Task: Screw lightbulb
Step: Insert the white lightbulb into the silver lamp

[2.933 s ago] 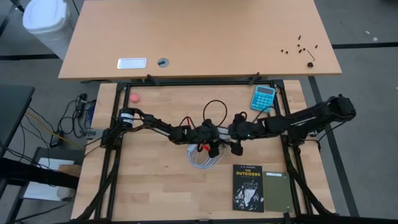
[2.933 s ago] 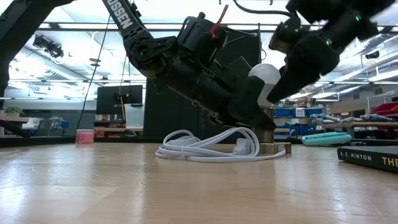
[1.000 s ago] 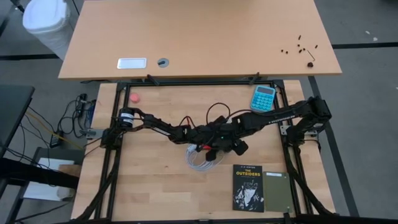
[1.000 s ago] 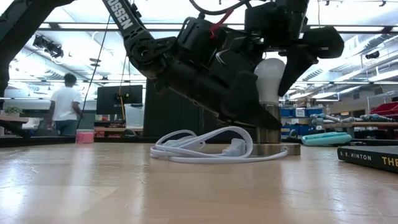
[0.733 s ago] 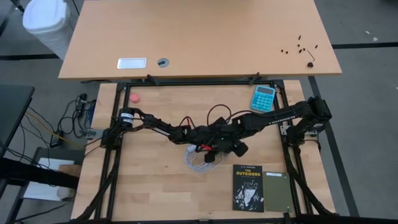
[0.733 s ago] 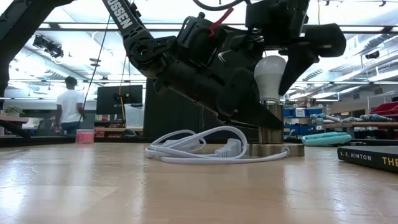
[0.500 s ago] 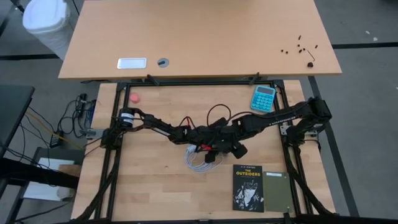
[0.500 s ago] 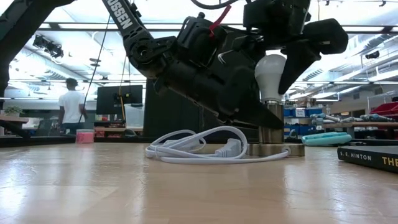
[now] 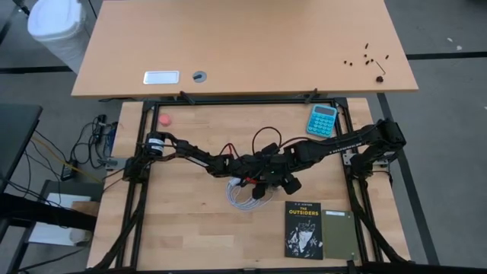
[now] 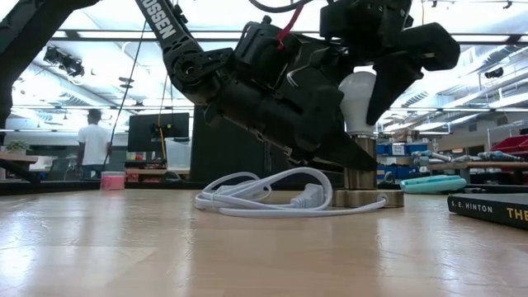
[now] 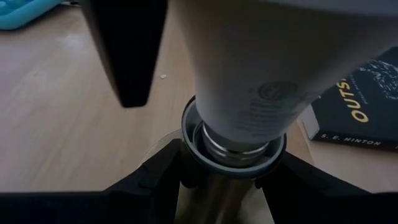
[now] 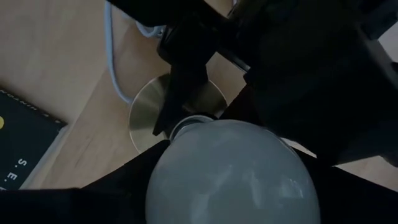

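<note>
the lightbulb (image 10: 356, 101) stands upright in the socket (image 10: 360, 169), near the middle of the counter (image 9: 190, 228), with its metal end partly down in the socket's ring. the left pincer (image 10: 334, 157) is clamped low on the socket post and holds it steady. the right pincer (image 10: 373, 78) comes down from above, one finger on each side of the white bulb; i cannot tell if it grips yet.

to do this step well, i think the right pincer should squeeze softly, keep the bulb straight up, and turn in small steps. the left one should not let go, or the socket may spin too.

a white cable (image 10: 264, 196) lies coiled beside the socket. a book (image 9: 303, 228) and a blue calculator (image 9: 322, 119) lie on the wood too. far behind, a person (image 10: 94, 140) stands in the room.
</note>
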Robot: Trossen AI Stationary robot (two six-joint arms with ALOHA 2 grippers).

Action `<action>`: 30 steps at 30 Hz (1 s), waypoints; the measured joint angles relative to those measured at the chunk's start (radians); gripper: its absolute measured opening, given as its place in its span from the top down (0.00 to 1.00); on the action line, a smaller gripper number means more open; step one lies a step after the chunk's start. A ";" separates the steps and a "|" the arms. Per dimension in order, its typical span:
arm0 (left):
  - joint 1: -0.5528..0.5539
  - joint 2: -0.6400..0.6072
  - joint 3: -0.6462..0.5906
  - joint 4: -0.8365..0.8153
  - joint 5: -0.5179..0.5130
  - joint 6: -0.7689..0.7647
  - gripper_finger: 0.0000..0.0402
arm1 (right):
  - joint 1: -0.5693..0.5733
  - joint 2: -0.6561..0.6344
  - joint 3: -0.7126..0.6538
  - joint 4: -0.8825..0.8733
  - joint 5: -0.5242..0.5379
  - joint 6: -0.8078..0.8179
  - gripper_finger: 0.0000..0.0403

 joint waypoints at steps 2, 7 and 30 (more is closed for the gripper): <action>0.000 0.000 0.000 0.000 -0.011 -0.002 0.52 | 0.001 0.000 0.000 0.000 0.001 0.007 0.32; 0.000 0.000 0.001 0.000 -0.021 -0.014 0.52 | 0.001 0.000 0.001 -0.002 0.002 0.040 0.33; 0.000 0.000 0.000 0.002 -0.087 -0.050 0.52 | -0.006 0.001 -0.001 0.004 0.047 0.414 0.32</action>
